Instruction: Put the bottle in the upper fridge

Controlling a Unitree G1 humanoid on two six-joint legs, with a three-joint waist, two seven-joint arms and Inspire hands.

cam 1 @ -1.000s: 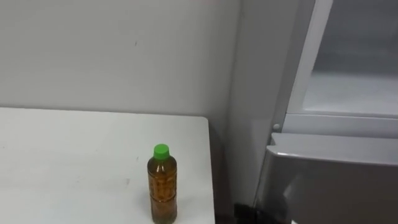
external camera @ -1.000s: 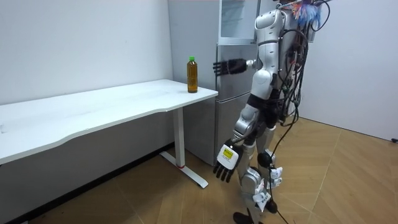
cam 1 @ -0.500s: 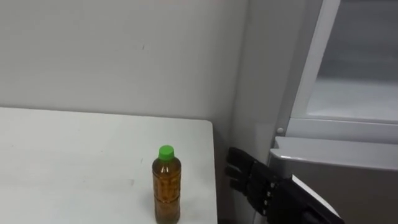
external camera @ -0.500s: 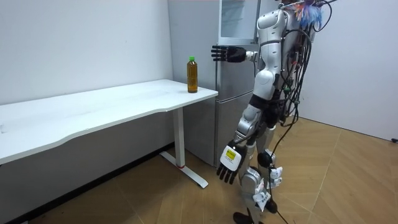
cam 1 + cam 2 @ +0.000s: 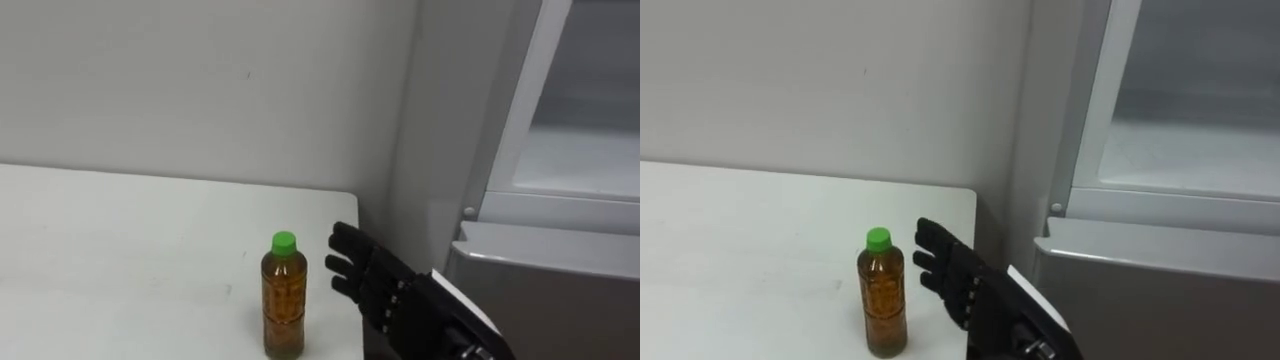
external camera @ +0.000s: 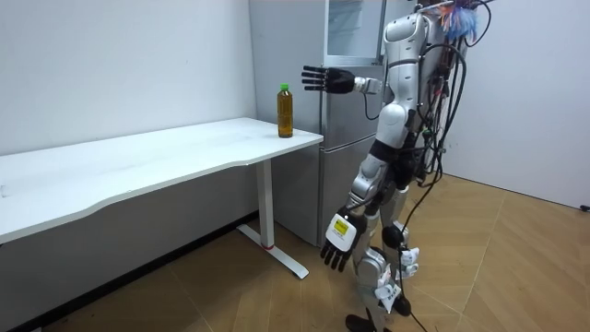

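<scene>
Two robot hands show. The right robot hand reaches forward at about cap height just to the right of the bottle. Its fingers are straight and spread, it holds nothing, and a gap separates it from the bottle. The left robot hand hangs well below the bottle beside the robot's leg, fingers loose and likewise holding nothing.

The bottle is the marker for the rest. It stands upright with amber liquid and a green cap, on the white counter near the end corner. The bare, smooth counter top runs far off to the bottle's left, and in the room view it rests on a white leg frame. Under it, wood-patterned floor spreads out, and the robot stands on that floor on the room view's right of the bottle.

To the bottle's right and a little further back is the grey fridge. Its lower front is flat and closed, and its upper compartment shows a pale inside. Behind the bottle a plain white wall runs along the counter's back edge.
</scene>
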